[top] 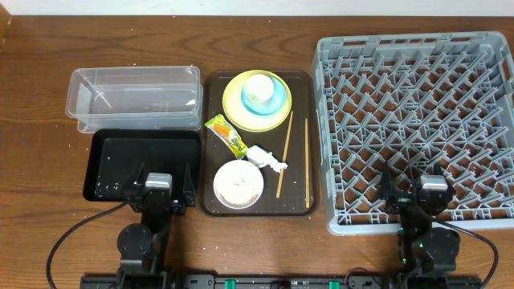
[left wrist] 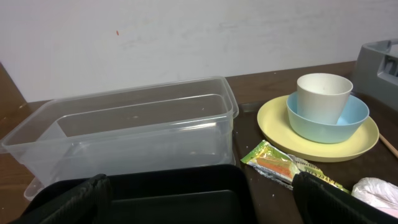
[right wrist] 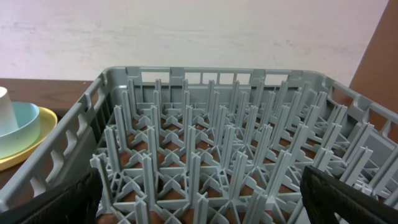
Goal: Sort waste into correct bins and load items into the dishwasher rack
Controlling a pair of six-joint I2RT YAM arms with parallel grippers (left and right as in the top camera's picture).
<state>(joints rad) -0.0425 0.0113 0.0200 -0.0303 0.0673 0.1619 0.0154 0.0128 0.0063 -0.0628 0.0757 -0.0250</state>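
Note:
On the brown serving tray [top: 303, 144] a yellow plate [top: 234, 104] carries a light blue bowl [top: 273, 100] with a white cup [top: 259, 86] inside; they also show in the left wrist view [left wrist: 273, 121]. The yellow-green wrapper [top: 227, 134] and white tissue [top: 265, 156] lie in the middle, a white bowl with crumbs [top: 238, 184] in front, chopsticks [top: 285, 152] to the right. The clear tub [top: 135, 98] and black tray [top: 143, 164] sit left; the grey rack [top: 414, 120] is right. My left gripper [top: 161, 195] is open over the black tray's near edge. My right gripper [top: 422, 199] is open over the rack's near edge.
A wall rises behind the table's far edge. The wrapper [left wrist: 280, 163] lies just right of my left gripper's right finger. Bare wooden table surrounds the containers.

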